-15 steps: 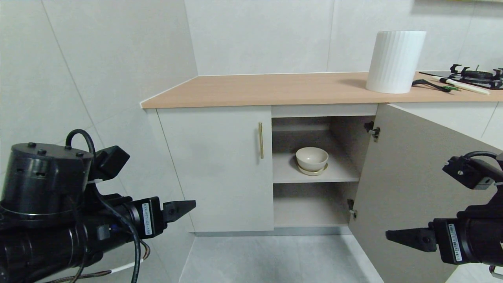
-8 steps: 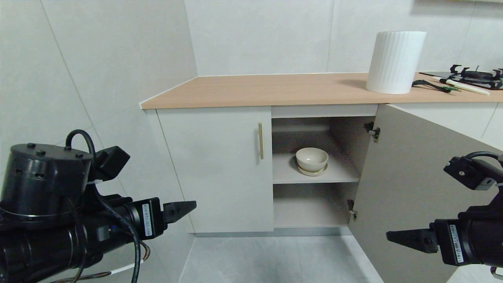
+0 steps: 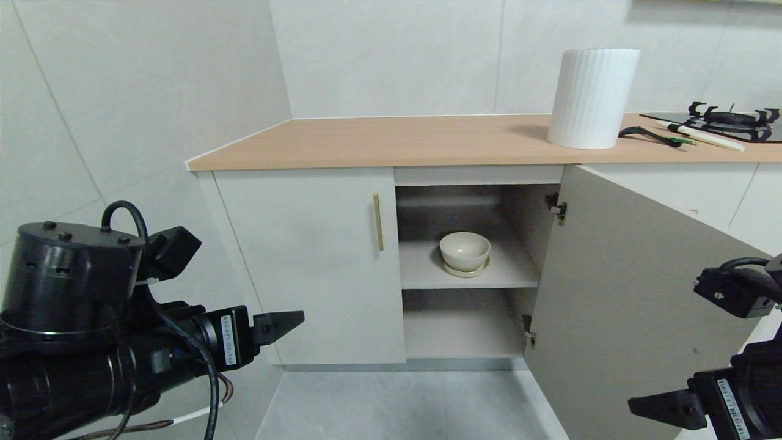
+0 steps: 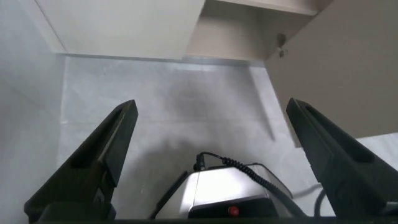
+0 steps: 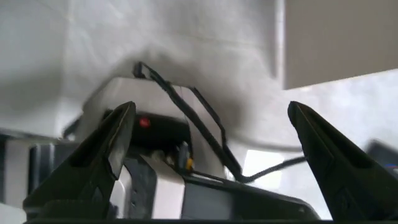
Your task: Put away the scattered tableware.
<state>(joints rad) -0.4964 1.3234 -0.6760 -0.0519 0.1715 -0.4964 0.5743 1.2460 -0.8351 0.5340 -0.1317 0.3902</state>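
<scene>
Bowl of cream ceramic [image 3: 464,250] is stored on matching saucer [image 3: 455,271] in open grey cabinet [image 3: 305,263]; left claw [image 4: 210,106] and right claw [image 5: 210,107] are held wide, empty.

Head toward cabinet [image 3: 311,263], wrists toward floor [image 4: 186,93]

A black cable [image 3: 125,214] is looping over the screw-topped black cylinder [image 3: 67,275] behind the left claw [image 4: 211,112], a white label [image 3: 227,340] sitting between.
</scene>
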